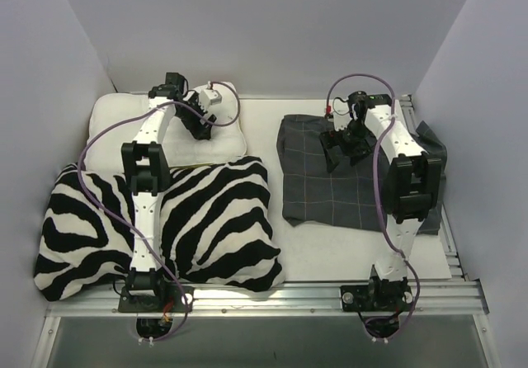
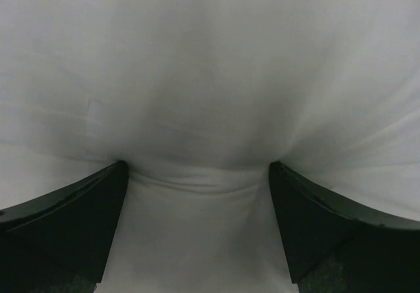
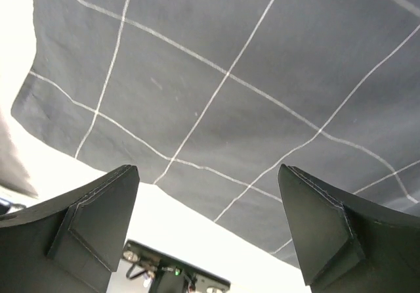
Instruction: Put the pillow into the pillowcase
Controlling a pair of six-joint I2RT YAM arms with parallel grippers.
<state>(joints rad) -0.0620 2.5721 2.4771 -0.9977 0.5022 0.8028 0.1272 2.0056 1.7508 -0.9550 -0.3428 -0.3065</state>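
Note:
The white pillow (image 1: 111, 125) lies at the back left, partly under the zebra cushion's far edge. My left gripper (image 1: 202, 127) is down on its right part. In the left wrist view, the gripper (image 2: 197, 168) is open and its fingertips (image 2: 115, 175) press into the white pillow (image 2: 210, 76), which wrinkles between them. The dark grey checked pillowcase (image 1: 330, 191) lies flat at the right. My right gripper (image 1: 340, 152) hovers over its far part, open and empty. In the right wrist view, the gripper (image 3: 207, 171) is above the pillowcase (image 3: 249, 56) near its edge.
A large zebra-striped cushion (image 1: 206, 219) fills the front left, under the left arm. White walls close in the left, back and right sides. A metal rail (image 1: 289, 295) runs along the near edge. Bare white table (image 1: 330, 252) shows in front of the pillowcase.

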